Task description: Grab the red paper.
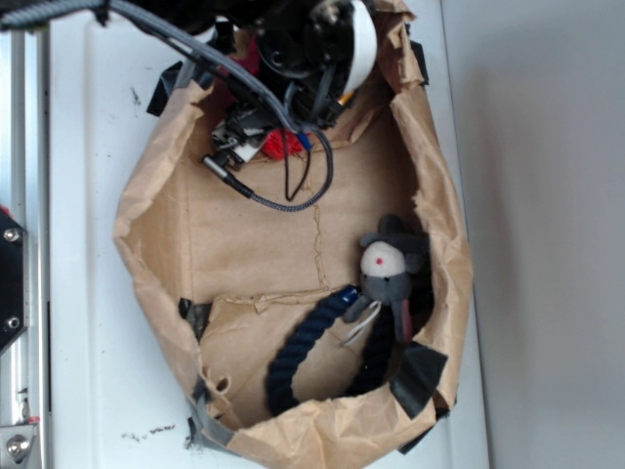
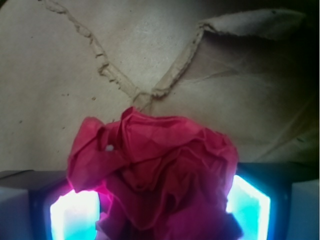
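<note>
Your hand (image 2: 160, 210) clamped on the red paper (image 2: 155, 175) — pads (image 2: 75, 215) pressing both sides, at the brown bag's (image 1: 166, 293) top edge, grey plush mouse (image 1: 388, 269) by its right wall — dark rope ring (image 1: 293, 357) beside it.

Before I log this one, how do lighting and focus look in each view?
Exterior view: soft overall, the arm and tool dark at the top edge, hiding most of the red paper; bag evenly lit. Wrist view: paper fills the lower frame, fairly sharp, between two fingers blown out to cyan-white glare; bag floor dim toward the right corner.
</note>
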You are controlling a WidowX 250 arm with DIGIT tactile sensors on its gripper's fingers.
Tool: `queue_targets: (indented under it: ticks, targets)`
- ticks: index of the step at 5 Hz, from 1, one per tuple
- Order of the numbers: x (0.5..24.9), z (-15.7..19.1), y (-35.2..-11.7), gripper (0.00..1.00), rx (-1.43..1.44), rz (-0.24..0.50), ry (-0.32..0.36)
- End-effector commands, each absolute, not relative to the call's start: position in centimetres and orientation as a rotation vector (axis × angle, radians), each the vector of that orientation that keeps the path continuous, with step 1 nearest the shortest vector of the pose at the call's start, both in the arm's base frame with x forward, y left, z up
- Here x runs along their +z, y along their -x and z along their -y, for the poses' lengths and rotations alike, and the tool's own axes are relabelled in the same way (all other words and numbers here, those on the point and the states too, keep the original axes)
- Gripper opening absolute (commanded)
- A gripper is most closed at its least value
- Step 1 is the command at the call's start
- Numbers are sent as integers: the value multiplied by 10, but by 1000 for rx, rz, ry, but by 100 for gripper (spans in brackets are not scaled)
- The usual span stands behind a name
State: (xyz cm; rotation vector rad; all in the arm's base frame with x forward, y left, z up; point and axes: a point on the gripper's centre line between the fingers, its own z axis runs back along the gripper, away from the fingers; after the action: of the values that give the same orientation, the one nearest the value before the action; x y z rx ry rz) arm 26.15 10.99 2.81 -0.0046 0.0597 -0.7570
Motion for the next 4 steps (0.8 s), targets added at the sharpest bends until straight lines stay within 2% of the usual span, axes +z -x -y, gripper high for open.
queue_targets:
  ticks: [1, 2, 3, 4]
  targets:
    - [37, -105, -270, 0, -744, -3, -35]
    - [38, -105, -270, 0, -742, 3, -35]
    - [58, -102, -269, 0, -728, 56, -3]
    - [109, -69, -263, 0, -695, 178, 31]
